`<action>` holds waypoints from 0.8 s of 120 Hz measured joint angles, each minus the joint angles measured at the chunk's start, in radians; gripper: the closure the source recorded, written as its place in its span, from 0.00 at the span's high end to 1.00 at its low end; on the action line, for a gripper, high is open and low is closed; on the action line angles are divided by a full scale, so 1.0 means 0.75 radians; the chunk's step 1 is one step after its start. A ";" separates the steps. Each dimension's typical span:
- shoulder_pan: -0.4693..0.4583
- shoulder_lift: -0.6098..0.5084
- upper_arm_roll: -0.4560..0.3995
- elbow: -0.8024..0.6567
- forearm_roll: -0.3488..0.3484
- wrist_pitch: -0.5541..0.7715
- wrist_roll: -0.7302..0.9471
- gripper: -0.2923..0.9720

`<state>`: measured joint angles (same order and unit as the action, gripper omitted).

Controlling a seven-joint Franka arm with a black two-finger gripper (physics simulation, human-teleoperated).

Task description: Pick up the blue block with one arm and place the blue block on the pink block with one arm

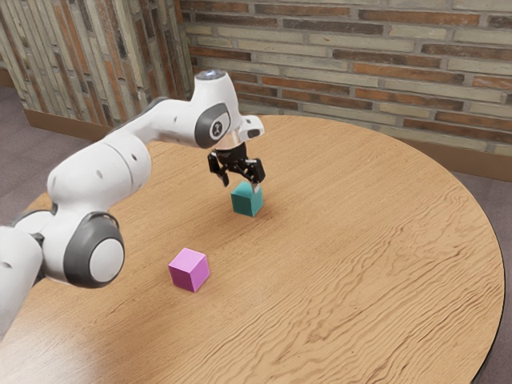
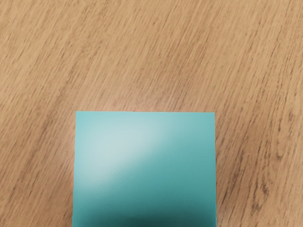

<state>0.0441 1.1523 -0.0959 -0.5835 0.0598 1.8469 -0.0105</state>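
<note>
item 1: blue block (image 1: 247, 200), teal in shade, sits flat on the wooden table (image 1: 368, 264), one corner facing the camera in the exterior view. its underside is in contact with the table surface.

item 2: gripper (image 1: 240, 182) hangs directly over the blue block, pointing down. fingers (image 1: 258, 178) stand spread, one to either side of the block's top. tips are about level with the top edge of the block. no two-sided contact with the block is visible, so the fingers are recorded as parted and holding nothing.

item 3: pink block (image 1: 190, 269) lies on the table well apart from the blue block, nearer the camera and toward the exterior view's left. nothing on top of it.

item 4: wrist view. blue block's top face (image 2: 146, 165) lies squarely under the hand, bare table (image 2: 142, 56) grain beyond it.
</note>
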 joint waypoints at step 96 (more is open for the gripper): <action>-0.004 0.076 -0.004 0.002 0.002 0.099 0.024 0.77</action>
<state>0.0414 1.2095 -0.0989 -0.5818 0.0610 1.9211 0.0075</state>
